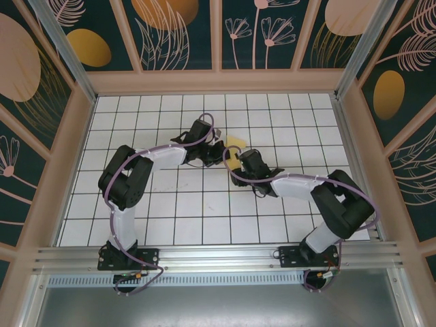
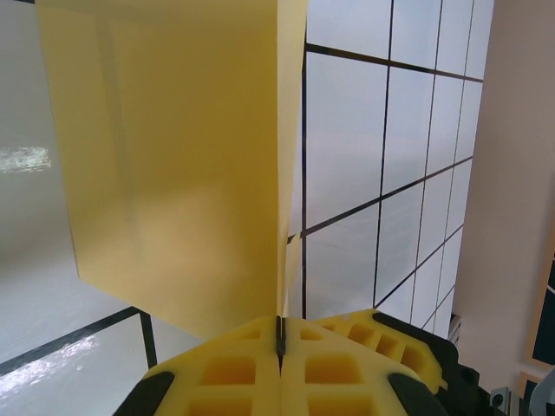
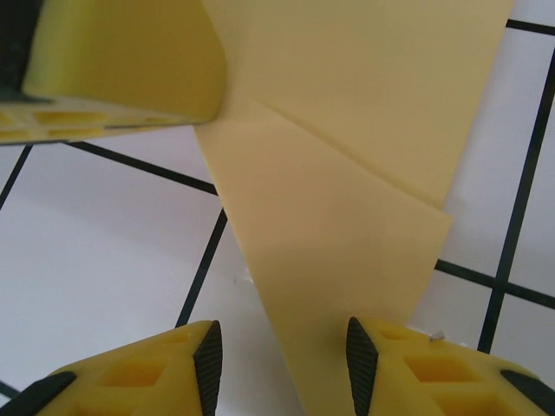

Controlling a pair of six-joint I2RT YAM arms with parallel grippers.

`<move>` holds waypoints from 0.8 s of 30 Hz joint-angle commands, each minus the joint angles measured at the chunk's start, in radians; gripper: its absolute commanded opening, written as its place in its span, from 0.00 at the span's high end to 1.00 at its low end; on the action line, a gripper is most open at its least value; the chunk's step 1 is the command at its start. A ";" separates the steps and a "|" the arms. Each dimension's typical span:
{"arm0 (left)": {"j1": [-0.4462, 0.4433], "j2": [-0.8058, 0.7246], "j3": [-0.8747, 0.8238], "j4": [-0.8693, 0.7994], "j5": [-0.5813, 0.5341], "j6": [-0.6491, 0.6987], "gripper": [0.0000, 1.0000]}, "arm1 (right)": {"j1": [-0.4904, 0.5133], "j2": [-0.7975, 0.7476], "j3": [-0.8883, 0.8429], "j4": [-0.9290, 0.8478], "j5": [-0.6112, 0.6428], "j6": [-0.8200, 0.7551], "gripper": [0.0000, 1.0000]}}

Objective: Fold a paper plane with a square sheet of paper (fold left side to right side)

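Nearest: left gripper (image 2: 280,334), item one. Its yellow fingers are pressing together, pinching the lower edge of the square sheet of paper (image 2: 173,156), which is rising upright from their seam, held up over the white grid table (image 1: 170,204).

Item two, the sheet itself, hanging mid-table between both claws. It is showing overlapping layers and a slanted fold edge, so I am judging the early folds done. The slim dart with its centre crease is looking yet to be made.

Item three, right gripper (image 3: 284,347): jaws are standing spread either side of the paper's narrow end, not clamping it.

Containers: none to list.
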 commanded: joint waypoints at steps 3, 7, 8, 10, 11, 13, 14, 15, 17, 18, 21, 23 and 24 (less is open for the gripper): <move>-0.006 -0.025 -0.001 -0.003 0.011 -0.013 0.93 | 0.006 0.041 0.039 0.009 0.055 -0.021 0.58; -0.007 -0.023 0.003 -0.006 0.011 -0.013 0.93 | 0.004 0.055 0.045 0.003 0.073 -0.021 0.60; -0.007 -0.025 0.003 -0.006 0.012 -0.013 0.93 | 0.004 0.058 0.045 0.003 0.074 -0.021 0.60; -0.007 -0.024 0.004 -0.009 0.012 -0.011 0.93 | 0.004 0.065 0.046 -0.001 0.078 -0.021 0.61; -0.006 -0.023 0.006 -0.009 0.011 -0.012 0.93 | 0.003 0.067 0.046 -0.002 0.078 -0.021 0.62; -0.006 -0.022 0.007 -0.011 0.011 -0.010 0.93 | 0.003 0.072 0.045 -0.002 0.079 -0.021 0.63; -0.006 -0.021 0.008 -0.010 0.011 -0.010 0.93 | 0.003 0.073 0.045 -0.002 0.078 -0.021 0.64; -0.006 -0.020 0.009 -0.012 0.011 -0.010 0.93 | 0.003 0.075 0.044 -0.003 0.078 -0.021 0.66; -0.006 -0.022 0.009 -0.014 0.010 -0.010 0.93 | 0.001 0.079 0.040 -0.003 0.079 -0.020 0.68; -0.006 -0.022 0.010 -0.015 0.008 -0.008 0.92 | 0.000 0.081 0.039 -0.004 0.077 -0.018 0.69; -0.006 -0.022 0.015 -0.019 0.008 -0.005 0.92 | -0.003 0.082 0.032 -0.003 0.073 -0.013 0.72; -0.007 -0.022 0.018 -0.024 0.007 -0.003 0.90 | -0.005 0.080 0.028 0.000 0.063 -0.011 0.75; -0.006 -0.022 0.021 -0.027 0.004 -0.001 0.88 | -0.006 0.080 0.027 0.000 0.056 -0.011 0.76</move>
